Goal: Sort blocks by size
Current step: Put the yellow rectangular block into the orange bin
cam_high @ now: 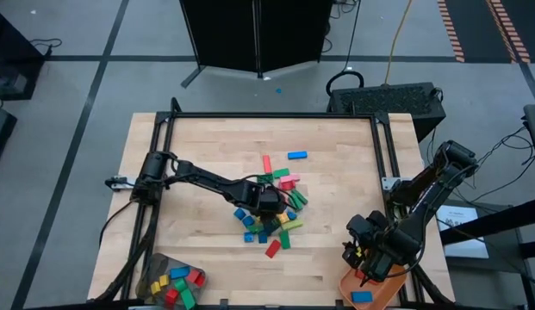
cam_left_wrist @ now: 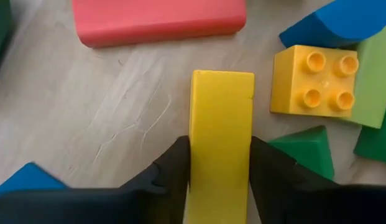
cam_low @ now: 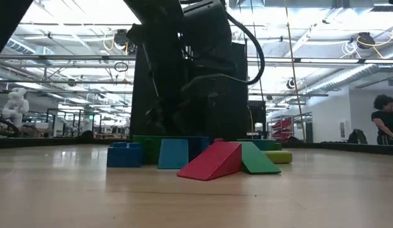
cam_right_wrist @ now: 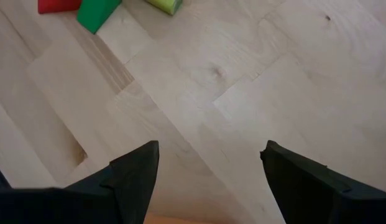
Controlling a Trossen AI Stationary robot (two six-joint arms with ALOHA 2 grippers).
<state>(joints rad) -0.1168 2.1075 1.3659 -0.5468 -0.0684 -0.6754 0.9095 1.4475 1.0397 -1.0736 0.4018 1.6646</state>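
The left gripper [cam_left_wrist: 219, 158] is down in the middle of the table [cam_high: 207, 146], inside the loose pile of blocks [cam_high: 271, 202]. Its two fingers [cam_left_wrist: 174, 165] press against the long sides of a long yellow block [cam_left_wrist: 220, 124], one finger on each side, so it is grasping that block. The block lies flat on the wood and reaches forward out from between the fingertips.

Just beside the yellow block sits a square yellow brick [cam_left_wrist: 314, 81] with four studs, apart from it by a narrow strip of wood. Beyond the block's far end lies a long red block [cam_left_wrist: 158, 22], not touching it. A green wedge [cam_left_wrist: 307, 149] rests close to one finger, and blue pieces [cam_left_wrist: 335, 25] lie past the square brick.

The right gripper [cam_right_wrist: 208, 165] waits at the table's near right corner, over bare wood beside the orange tray [cam_high: 370, 288], its fingers spread wide and holding nothing. A clear container [cam_high: 172, 282] with sorted blocks stands at the near left corner.
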